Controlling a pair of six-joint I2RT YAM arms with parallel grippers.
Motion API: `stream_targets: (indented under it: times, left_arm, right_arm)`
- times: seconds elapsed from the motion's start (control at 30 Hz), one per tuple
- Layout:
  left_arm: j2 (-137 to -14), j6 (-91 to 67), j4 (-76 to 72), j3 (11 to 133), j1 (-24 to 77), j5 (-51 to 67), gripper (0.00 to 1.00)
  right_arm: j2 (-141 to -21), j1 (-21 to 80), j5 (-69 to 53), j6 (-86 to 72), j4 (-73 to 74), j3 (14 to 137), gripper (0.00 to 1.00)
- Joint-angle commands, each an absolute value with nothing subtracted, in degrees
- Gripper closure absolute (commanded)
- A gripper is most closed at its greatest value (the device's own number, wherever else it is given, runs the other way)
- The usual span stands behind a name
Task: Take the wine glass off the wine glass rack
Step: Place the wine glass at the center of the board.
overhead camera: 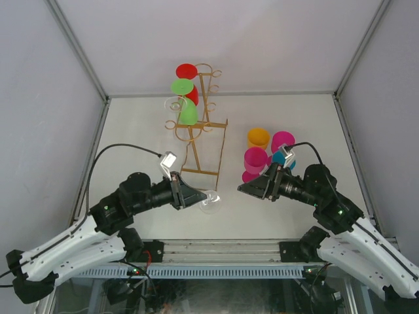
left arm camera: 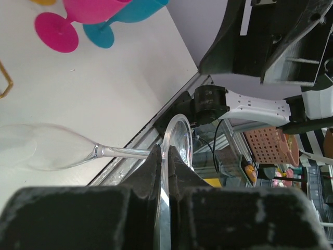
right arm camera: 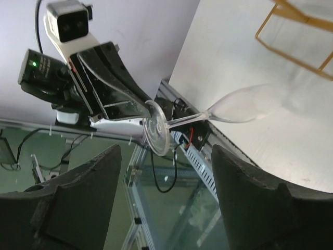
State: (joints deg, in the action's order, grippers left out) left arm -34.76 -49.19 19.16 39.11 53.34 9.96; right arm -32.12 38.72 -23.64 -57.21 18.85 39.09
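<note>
A clear wine glass (overhead camera: 211, 201) hangs upside down in the air near the table's front edge, in front of the gold wire wine glass rack (overhead camera: 208, 124). My left gripper (left arm camera: 165, 152) is shut on its round foot (left arm camera: 180, 139); the stem (left arm camera: 122, 152) and bowl (left arm camera: 41, 148) point down toward the table. In the right wrist view the same glass (right arm camera: 242, 104) reaches toward the rack's base loop (right arm camera: 296, 36). My right gripper (overhead camera: 243, 188) faces the glass from the right and stands open with nothing between its fingers (right arm camera: 88, 198).
Red (overhead camera: 186, 70) and green (overhead camera: 182, 87) glasses and another clear one (overhead camera: 173, 103) hang on the rack. Orange (overhead camera: 258, 137), pink (overhead camera: 283, 140), magenta (overhead camera: 255, 160) and blue (overhead camera: 285, 157) glasses stand at the right, close behind my right gripper.
</note>
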Motion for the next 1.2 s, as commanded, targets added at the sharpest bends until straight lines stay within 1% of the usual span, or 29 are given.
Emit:
stream_targets:
  times: [0.0, 0.23, 0.6, 0.7, 1.1, 1.17]
  left_arm:
    - [-37.02, -50.88, 8.58, 40.21, 56.03, 6.97, 1.00]
    - [-37.15, -50.97, 7.45, 40.14, 56.87, 5.92, 1.00]
    - [-37.85, -51.59, 4.90, 39.61, 57.11, 8.37, 1.00]
    - [-38.26, -51.68, 4.47, 39.76, 57.27, 8.55, 1.00]
    - [-39.21, -51.77, 3.21, 39.81, 57.56, 9.13, 1.00]
    - [-39.29, -51.77, 3.07, 39.73, 57.55, 9.36, 1.00]
  right_arm:
    - [-34.99, 42.49, -23.90, -57.90, 12.95, 39.29, 0.32]
    - [-39.05, 46.58, -24.79, -57.93, 9.26, 39.29, 0.39]
    - [-41.01, 47.37, -26.45, -59.19, 6.55, 39.29, 0.49]
    - [-41.73, 47.57, -27.04, -59.37, 5.97, 39.35, 0.54]
    - [-43.94, 48.38, -29.86, -59.98, 3.35, 39.73, 0.68]
    - [-44.24, 48.43, -30.15, -60.07, 2.73, 39.73, 0.74]
